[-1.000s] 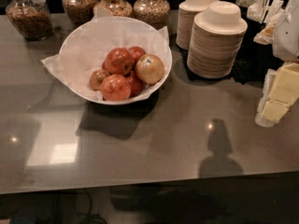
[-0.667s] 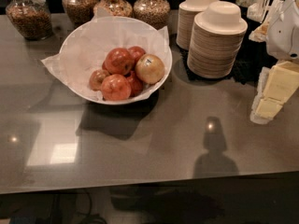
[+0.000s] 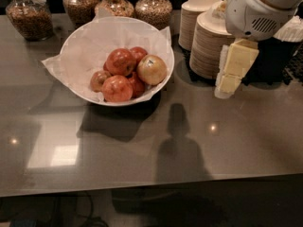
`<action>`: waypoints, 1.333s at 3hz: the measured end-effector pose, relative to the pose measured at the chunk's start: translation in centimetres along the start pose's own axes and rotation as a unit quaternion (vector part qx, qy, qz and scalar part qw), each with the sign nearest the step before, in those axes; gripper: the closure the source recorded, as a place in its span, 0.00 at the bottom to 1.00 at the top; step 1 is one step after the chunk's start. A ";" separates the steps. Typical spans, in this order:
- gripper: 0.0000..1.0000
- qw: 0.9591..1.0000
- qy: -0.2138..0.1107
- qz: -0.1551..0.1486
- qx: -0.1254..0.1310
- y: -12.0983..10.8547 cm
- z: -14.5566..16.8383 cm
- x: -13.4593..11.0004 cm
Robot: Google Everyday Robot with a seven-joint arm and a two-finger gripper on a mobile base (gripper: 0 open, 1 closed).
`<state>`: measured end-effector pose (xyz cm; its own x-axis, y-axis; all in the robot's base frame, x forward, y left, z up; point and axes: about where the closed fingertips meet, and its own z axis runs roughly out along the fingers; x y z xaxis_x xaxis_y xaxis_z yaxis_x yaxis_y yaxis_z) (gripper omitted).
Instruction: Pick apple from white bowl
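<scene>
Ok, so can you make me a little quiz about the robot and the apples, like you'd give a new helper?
1. True or false: the pincer is touching the apple.
2. Where in the white bowl does the palest apple lie? A: at the right side. B: at the left side. C: buried under the red ones.
3. Fill the gap: along the back of the counter stand ____ jars.

Key: 1 false, the pincer hangs off to the right, in front of the stacked paper bowls. 2 A. 3 four.
</scene>
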<state>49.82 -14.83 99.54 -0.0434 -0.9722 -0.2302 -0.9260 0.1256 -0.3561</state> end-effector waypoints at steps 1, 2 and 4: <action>0.00 1.000 -0.001 -0.001 0.001 0.0 0.0 -0.1; 0.00 1.000 -0.023 0.019 0.008 -0.3 0.5 0.2; 0.00 0.991 -0.132 0.025 0.015 -3.9 3.9 -4.6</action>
<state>55.08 -10.09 98.41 0.0143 -0.8795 -0.4757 -0.9135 0.1819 -0.3638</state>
